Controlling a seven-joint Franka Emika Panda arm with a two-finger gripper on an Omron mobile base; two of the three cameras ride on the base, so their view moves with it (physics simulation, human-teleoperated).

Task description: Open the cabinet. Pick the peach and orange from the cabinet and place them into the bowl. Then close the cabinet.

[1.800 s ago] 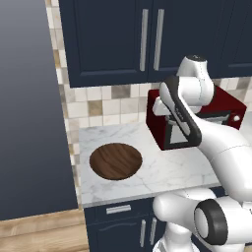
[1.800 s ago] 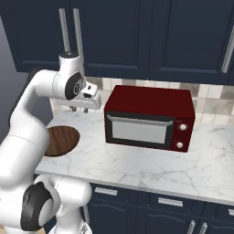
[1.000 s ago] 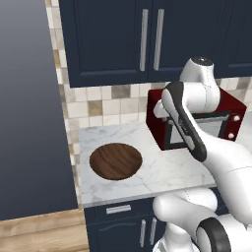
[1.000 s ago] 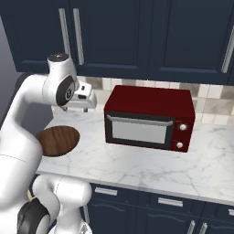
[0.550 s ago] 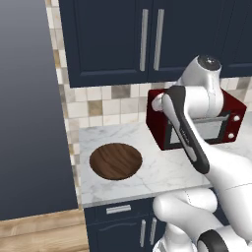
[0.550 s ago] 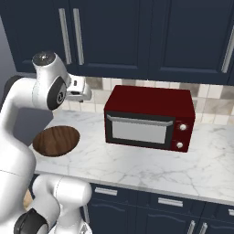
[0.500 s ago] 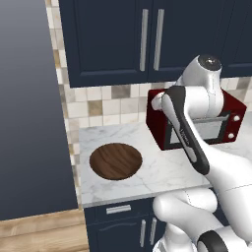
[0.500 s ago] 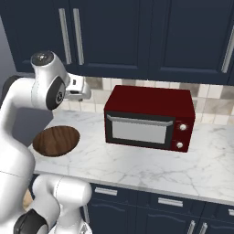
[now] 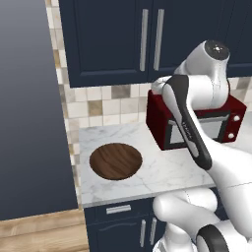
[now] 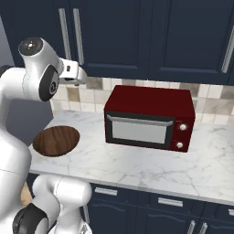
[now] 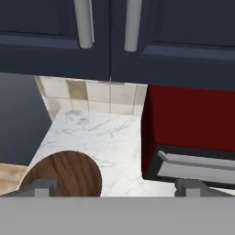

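Note:
The cabinet [image 9: 113,39] hangs on the wall above the counter with both navy doors shut; its two silver bar handles [image 11: 82,23] stand side by side. The peach and the orange are hidden. The brown wooden bowl [image 9: 115,161] lies empty on the marble counter, at the left [image 10: 56,140]. My gripper [image 10: 81,76] is raised just under the cabinet's lower edge, below the handles. In the hand view the gripper [image 11: 114,188] is open wide, with nothing between its fingertips [image 11: 41,188], and the bowl [image 11: 64,174] lies below left.
A dark red microwave [image 10: 148,119] stands on the counter right of the bowl, close under the cabinet. A tall grey panel [image 9: 29,108] bounds the counter on the left. Bare marble [image 11: 105,133] lies between bowl and microwave.
The arm has lifted the hand from about the height of the microwave's top to just under the cabinet doors and swung it left. Jaws stay open; bowl and doors are unchanged.

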